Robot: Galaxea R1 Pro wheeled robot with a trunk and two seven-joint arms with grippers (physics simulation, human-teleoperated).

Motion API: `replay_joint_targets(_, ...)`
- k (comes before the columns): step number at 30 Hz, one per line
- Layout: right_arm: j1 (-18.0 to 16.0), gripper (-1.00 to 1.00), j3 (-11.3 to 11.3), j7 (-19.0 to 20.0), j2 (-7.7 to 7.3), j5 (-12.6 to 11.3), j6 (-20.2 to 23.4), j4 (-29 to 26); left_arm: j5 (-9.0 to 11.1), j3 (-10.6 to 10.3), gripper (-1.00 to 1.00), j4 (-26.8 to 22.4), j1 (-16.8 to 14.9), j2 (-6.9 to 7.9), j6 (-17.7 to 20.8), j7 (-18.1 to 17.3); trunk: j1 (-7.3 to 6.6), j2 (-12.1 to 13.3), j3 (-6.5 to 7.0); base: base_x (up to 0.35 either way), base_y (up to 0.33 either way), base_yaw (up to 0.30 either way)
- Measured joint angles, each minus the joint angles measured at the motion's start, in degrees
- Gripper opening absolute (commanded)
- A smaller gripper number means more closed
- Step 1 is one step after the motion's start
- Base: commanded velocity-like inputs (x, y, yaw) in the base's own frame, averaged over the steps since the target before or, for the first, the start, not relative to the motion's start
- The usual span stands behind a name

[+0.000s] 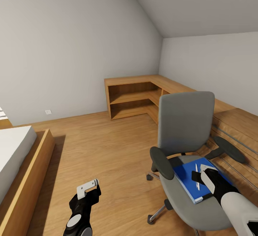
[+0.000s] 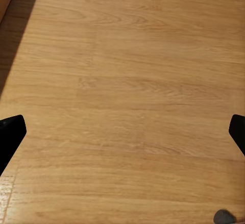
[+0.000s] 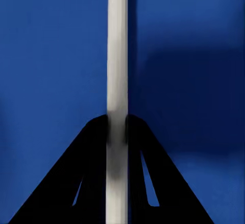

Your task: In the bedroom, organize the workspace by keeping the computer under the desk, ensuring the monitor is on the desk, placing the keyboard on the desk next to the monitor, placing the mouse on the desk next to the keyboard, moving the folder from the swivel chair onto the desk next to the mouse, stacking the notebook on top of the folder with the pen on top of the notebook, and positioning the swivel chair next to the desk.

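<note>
The right gripper (image 3: 117, 157) is closed on the pen (image 3: 117, 55), which lies on the folder (image 1: 191, 178) on the chair (image 1: 186, 121). Lift straight up (folder may drag). The left gripper (image 2: 122, 132) is spread open, idle.

Bare wood floor (image 2: 127, 81) below the left gripper (image 1: 88, 188), open all round; bed frame (image 1: 30, 178) low off to its left. Right gripper (image 1: 205, 174) down on the folder (image 1: 186, 178), pen (image 3: 117, 70) between its fingers; black armrests (image 1: 162, 162) flanking, grey chair back (image 1: 186, 121) upright just ahead, wooden shelving (image 1: 136, 98) well beyond
</note>
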Motion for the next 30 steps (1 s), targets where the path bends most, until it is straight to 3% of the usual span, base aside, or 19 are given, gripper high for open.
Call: replay_joint_targets(30, 0.0, -1.0, 0.0, -0.1, -0.04, -0.1, 0.1, -0.1, 0.0, -0.7, 1.0, 0.0, 0.0, 0.0, 0.0, 0.0, 0.0, 0.0, 0.0, 0.0, 0.0, 0.0)
